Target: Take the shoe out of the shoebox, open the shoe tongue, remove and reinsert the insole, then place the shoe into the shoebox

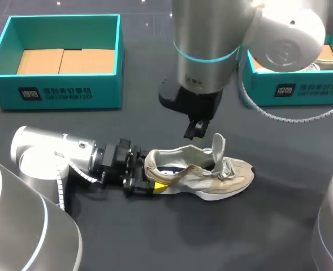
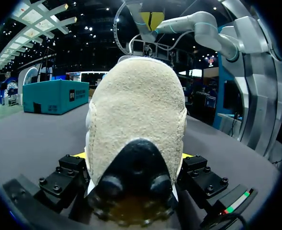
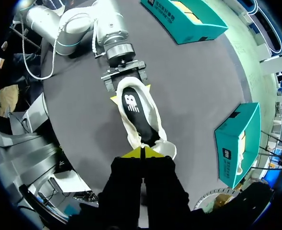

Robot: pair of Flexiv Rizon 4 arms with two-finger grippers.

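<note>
Left claw (image 3: 131,94) clamps shoe (image 1: 211,176) heel; right claw (image 1: 195,131) hovers, apparently closed.

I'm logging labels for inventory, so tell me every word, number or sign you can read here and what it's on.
Left shoebox front: white logo and characters, too blurred to read.
Right shoebox front: same print, also blurred.
Insole: white logo mark, no legible letters.
</note>
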